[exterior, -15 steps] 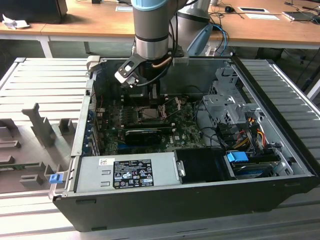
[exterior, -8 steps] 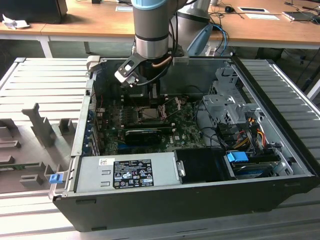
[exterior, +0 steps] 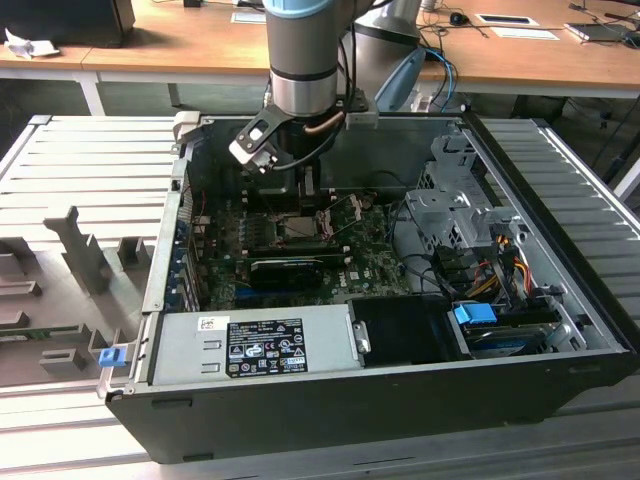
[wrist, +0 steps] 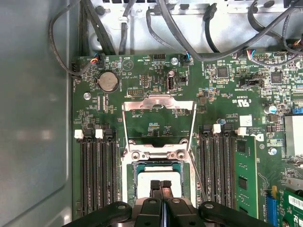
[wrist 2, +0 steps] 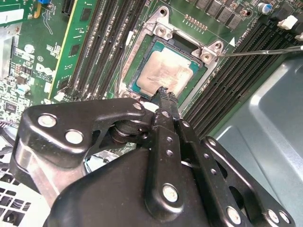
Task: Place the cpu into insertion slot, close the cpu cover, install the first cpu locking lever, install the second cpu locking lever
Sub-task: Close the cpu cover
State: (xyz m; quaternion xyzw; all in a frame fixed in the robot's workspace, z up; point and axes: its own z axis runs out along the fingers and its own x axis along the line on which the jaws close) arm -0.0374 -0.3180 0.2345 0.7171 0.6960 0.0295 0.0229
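The cpu (wrist 2: 163,71), a pale silvery-grey square, lies flat in the insertion slot (wrist 2: 142,42) on the green motherboard. My gripper (wrist 2: 164,92) hangs just over the cpu's near edge, its two black fingers pressed together with nothing between them. In the first wrist view the gripper (wrist: 161,183) sits over the cpu (wrist: 158,172). The cpu cover (wrist: 158,101), a thin metal frame, stands raised open behind the slot. A thin locking lever (wrist 2: 260,49) sticks out unlatched beside the slot. In the exterior view the gripper (exterior: 305,195) is low inside the open computer case, over the slot (exterior: 300,228).
Black memory slots (wrist: 97,175) flank the socket on both sides. Cables (wrist: 189,28) run along the case wall beyond the board. The power supply (exterior: 255,345) and drive cage (exterior: 445,215) border the motherboard. A grey case wall (wrist 2: 265,132) lies close to the gripper.
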